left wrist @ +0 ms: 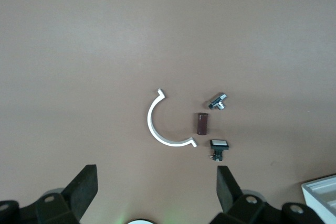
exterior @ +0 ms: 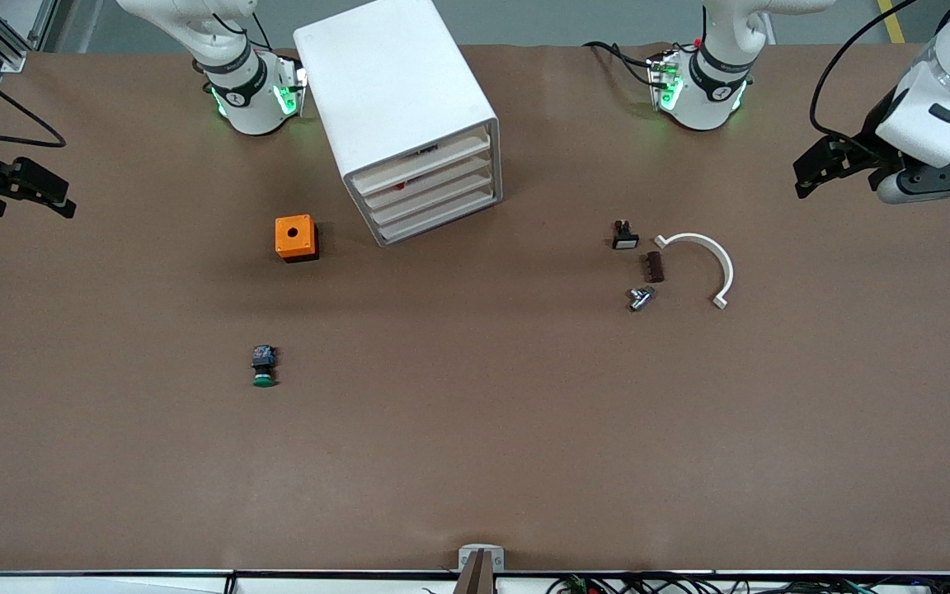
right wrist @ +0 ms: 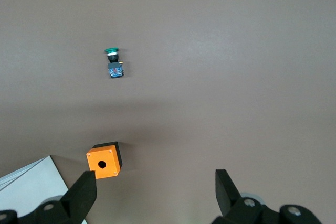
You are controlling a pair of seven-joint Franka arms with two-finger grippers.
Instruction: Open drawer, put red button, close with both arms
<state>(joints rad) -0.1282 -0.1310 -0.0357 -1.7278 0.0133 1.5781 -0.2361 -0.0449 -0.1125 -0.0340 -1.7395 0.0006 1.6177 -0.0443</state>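
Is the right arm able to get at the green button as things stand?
Probably yes: the green button lies alone on bare table, and the open right gripper hangs empty at its end.

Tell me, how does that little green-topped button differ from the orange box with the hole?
The small green-capped push button lies on its side, with a dark body; the orange cube-shaped box sits flat, its round hole facing up. The button is smaller and lies nearer the front camera than the box, which sits beside the white drawer cabinet. Both rest untouched toward the right arm's end of the brown table.

White cabinet (exterior: pixel 397 107), orange box (exterior: pixel 294 238)
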